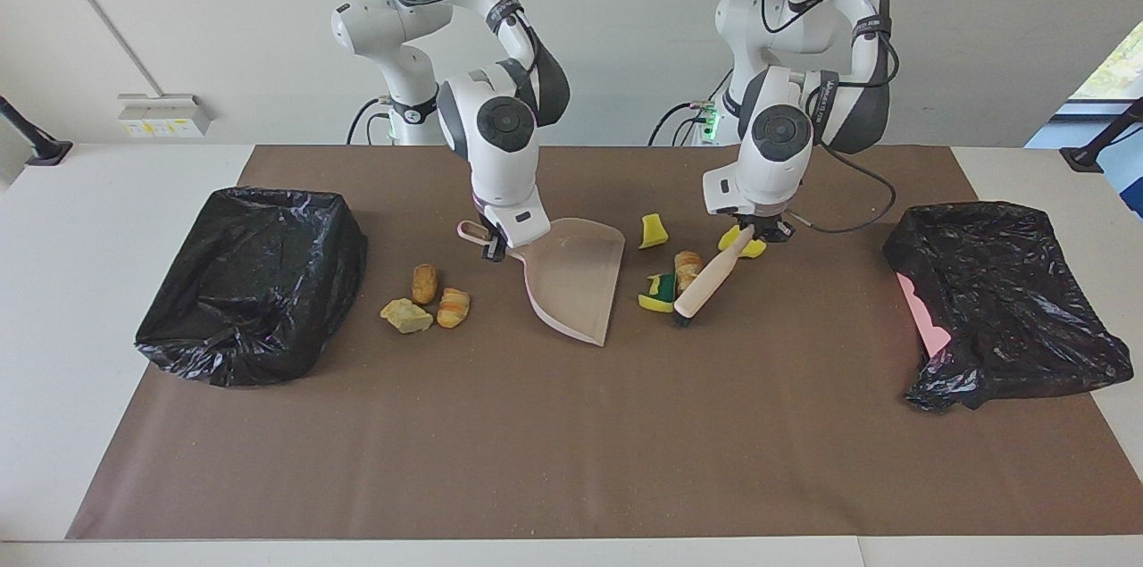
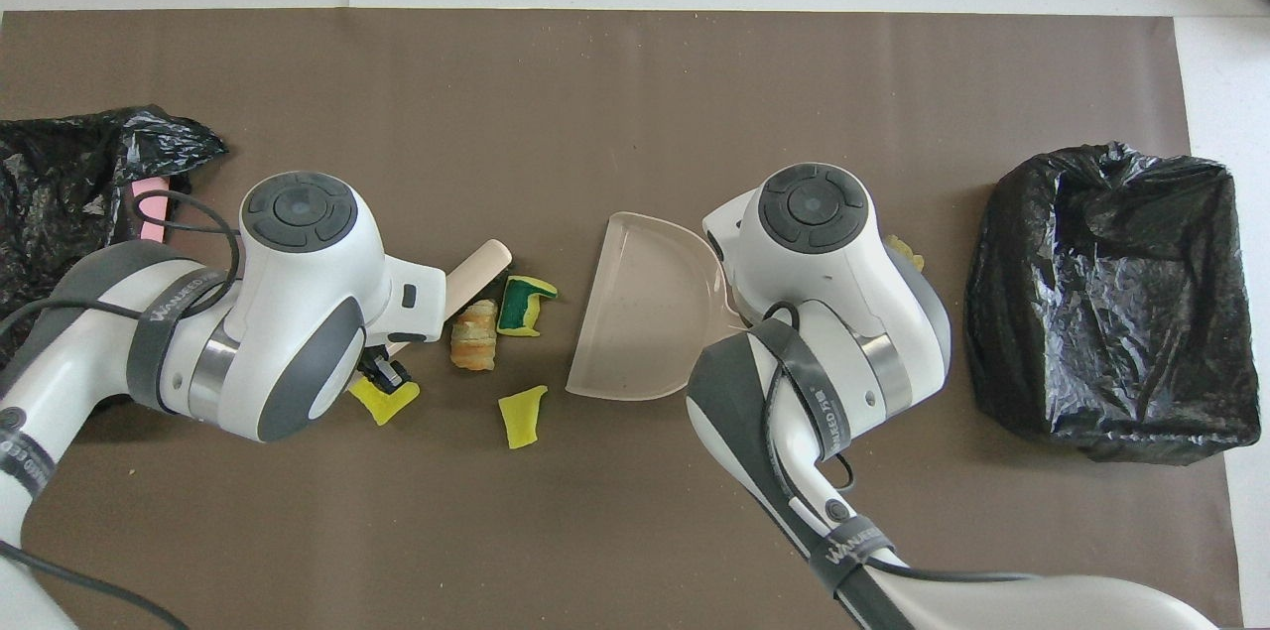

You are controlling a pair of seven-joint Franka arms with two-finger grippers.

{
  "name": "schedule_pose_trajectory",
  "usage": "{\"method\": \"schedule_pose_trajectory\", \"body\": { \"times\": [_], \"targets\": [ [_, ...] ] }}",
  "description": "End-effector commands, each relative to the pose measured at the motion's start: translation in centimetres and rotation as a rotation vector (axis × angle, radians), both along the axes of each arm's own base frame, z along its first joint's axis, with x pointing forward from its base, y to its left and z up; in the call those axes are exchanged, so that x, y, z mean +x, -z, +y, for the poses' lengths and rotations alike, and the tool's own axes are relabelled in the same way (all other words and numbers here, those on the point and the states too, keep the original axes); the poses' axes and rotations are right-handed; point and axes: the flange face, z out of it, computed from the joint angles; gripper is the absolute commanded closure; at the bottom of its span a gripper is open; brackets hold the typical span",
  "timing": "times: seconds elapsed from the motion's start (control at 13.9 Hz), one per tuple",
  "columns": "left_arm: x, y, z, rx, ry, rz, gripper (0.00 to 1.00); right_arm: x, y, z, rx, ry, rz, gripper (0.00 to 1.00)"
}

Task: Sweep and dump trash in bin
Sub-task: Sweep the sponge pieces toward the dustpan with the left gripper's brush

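Observation:
My right gripper [image 1: 494, 245] is shut on the handle of the pale pink dustpan [image 1: 576, 281], whose lip rests on the mat. My left gripper [image 1: 755, 232] is shut on the beige-handled brush [image 1: 710, 281], bristles down on the mat. Against the brush, beside the pan's mouth, lie two pieces of trash: a croissant piece [image 1: 687, 264] and a green-faced sponge [image 1: 659, 292]. Two yellow chunks [image 1: 653, 230] [image 2: 522, 415] lie nearer the robots, one partly hidden by the left gripper [image 2: 382, 374]. Three tan pieces [image 1: 425, 283] sit between the pan and the black-lined bin [image 1: 254, 281].
A crumpled black bag [image 1: 1009, 304] with a pink sheet [image 1: 933, 330] lies at the left arm's end of the table. The brown mat [image 1: 571, 442] stretches bare away from the robots. The left arm's cable [image 1: 857, 210] loops above the mat.

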Motion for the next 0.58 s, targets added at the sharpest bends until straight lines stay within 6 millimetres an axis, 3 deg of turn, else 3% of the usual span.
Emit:
{"method": "schedule_pose_trajectory", "body": {
  "times": [0.0, 0.14, 0.51],
  "targets": [
    [-2.0, -4.0, 1.9, 0.013, -0.171, -0.057, 1.0, -1.3, 0.7, -1.3, 0.0, -0.082, -0.058, 1.0],
    [-3.6, -5.7, 4.9, 0.032, -0.273, -0.06, 1.0, -1.7, 1.0, -1.6, 0.009, -0.087, -0.069, 1.0],
    [-10.6, -2.5, 10.4, 0.188, -0.782, -0.087, 1.0, -1.9, 1.3, -1.3, 0.007, -0.088, -0.067, 1.0]
  ]
}}
